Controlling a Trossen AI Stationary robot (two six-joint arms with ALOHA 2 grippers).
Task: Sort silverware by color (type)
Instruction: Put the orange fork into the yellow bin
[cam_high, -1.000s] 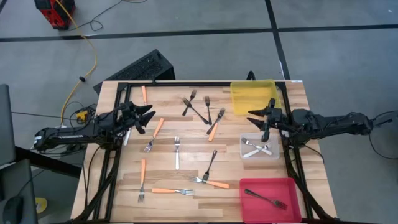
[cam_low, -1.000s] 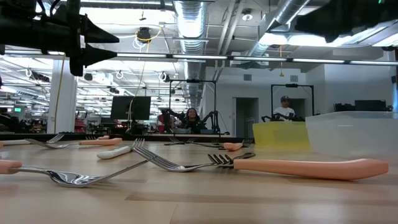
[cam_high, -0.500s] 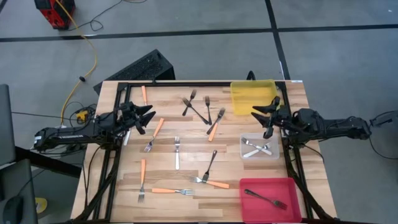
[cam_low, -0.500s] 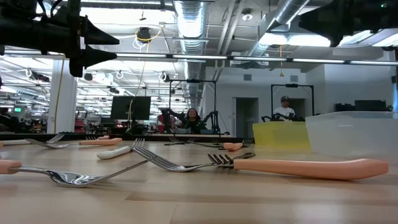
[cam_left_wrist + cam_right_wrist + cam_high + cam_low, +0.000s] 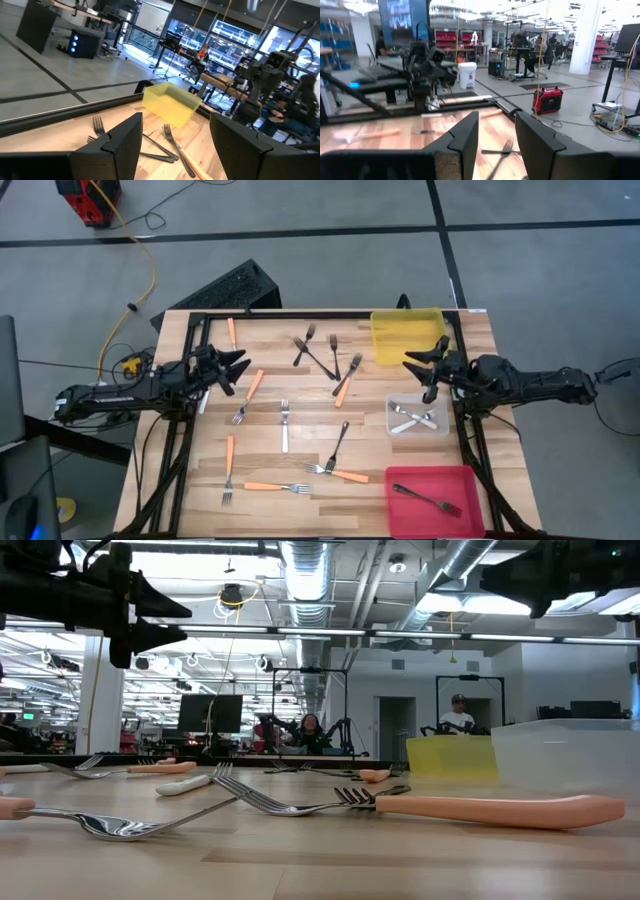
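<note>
Several forks lie flat on the wooden table (image 5: 300, 470): orange-handled ones (image 5: 347, 384), dark ones (image 5: 337, 446) and a pale one (image 5: 285, 425). Pale forks lie in the clear bin (image 5: 416, 419), a dark fork lies in the red bin (image 5: 432, 501), and the yellow bin (image 5: 405, 335) holds nothing that shows. My left gripper (image 5: 237, 367) is open and empty above the table's left side. My right gripper (image 5: 420, 370) is open and empty, raised between the yellow and clear bins. Both grippers also show in their wrist views, left (image 5: 175, 145) and right (image 5: 497, 135).
The three bins stand in a row along the table's right edge. A dark rail frame (image 5: 300, 315) runs round the table. In the low view an orange-handled fork (image 5: 480, 806) lies nearest. People (image 5: 458, 716) sit in the room behind.
My right gripper has drawn back a little toward the table's right edge, staying open and raised between the yellow and clear bins. The forks lie as before.
</note>
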